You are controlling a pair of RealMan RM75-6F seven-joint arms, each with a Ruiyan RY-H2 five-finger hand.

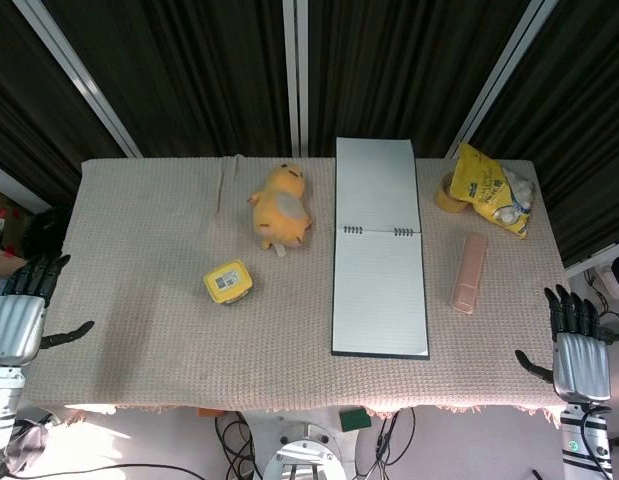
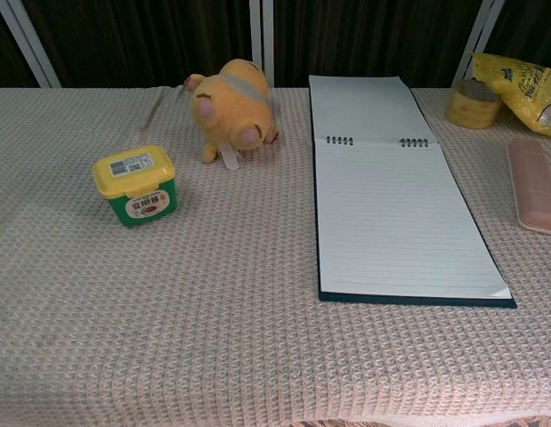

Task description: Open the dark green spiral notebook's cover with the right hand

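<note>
Forward-left of the empty, spread-fingered right hand point(image 1: 577, 352): dark green spiral notebook point(image 1: 379, 250), cover open, long axis running away from the robot.

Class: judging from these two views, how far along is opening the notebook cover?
Done: the notebook lies fully open, cover flipped flat beyond the spiral, lined page showing. In hand: nothing; the right hand hangs off the table's near right edge, the left hand off the left. Left: nothing visible.

dark green notebook point(image 1: 379, 260), yellow plush point(image 1: 280, 207)
</note>
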